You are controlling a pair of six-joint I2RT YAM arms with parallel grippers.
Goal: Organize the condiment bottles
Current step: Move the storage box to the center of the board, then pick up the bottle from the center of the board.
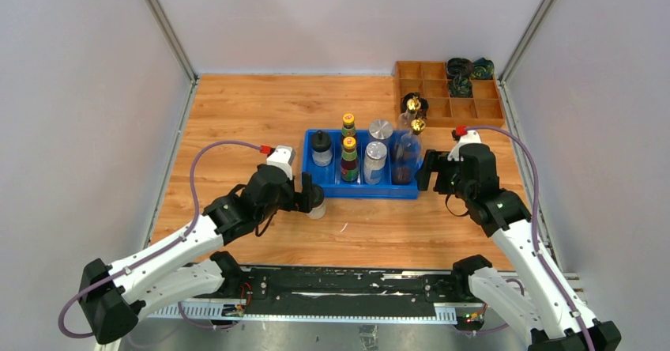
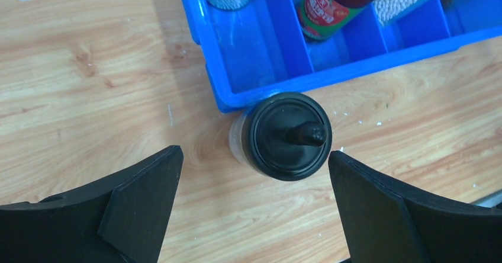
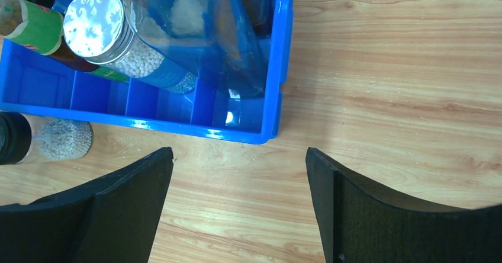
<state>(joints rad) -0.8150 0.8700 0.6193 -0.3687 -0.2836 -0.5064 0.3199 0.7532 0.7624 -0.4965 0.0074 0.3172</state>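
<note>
Left pincer (image 2: 254,152) wide open; black-capped jar (image 2: 288,135) between its tips, apart from both

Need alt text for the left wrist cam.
A black-capped jar stands upright on the wooden table just outside the corner of the blue bin, between the fingers of the open left tool, untouched. Inside the bin, a red-labelled sauce bottle shows at the top edge.

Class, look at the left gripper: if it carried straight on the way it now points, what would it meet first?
Probably the clear black-capped jar. It stands on the wooden table in line with the left gripper, whose jaws are open, just outside the blue plastic bin.
</note>
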